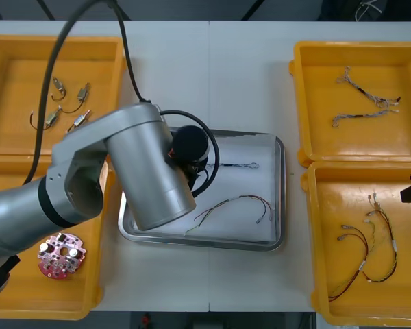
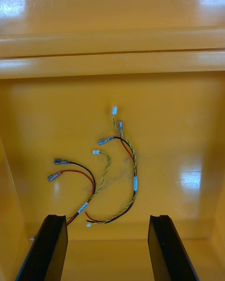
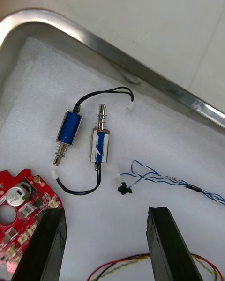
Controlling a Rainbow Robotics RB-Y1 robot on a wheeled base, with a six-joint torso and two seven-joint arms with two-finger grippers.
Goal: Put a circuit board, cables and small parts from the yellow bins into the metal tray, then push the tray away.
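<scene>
The metal tray sat mid-table between the yellow bins, white inside. On its lining lay 2 small metal parts with blue bodies and black leads, side by side. A round red circuit board lay near them, a twisted blue and white cable ran off the other way, and a red and yellow cable lay close by the left gripper. That gripper hung over the tray, fingers spread wide, nothing between them. The right gripper hovered over the near right bin, likewise spread and empty, above its cables.

With board, cables and parts all in, loading was probably close to done, though the left arm hid part of the tray from above. The push would call for that arm to clear the tray, then press its near rim toward the bare table beyond. A spare board remained in the near left bin. Past the far edge the floor was dark.
</scene>
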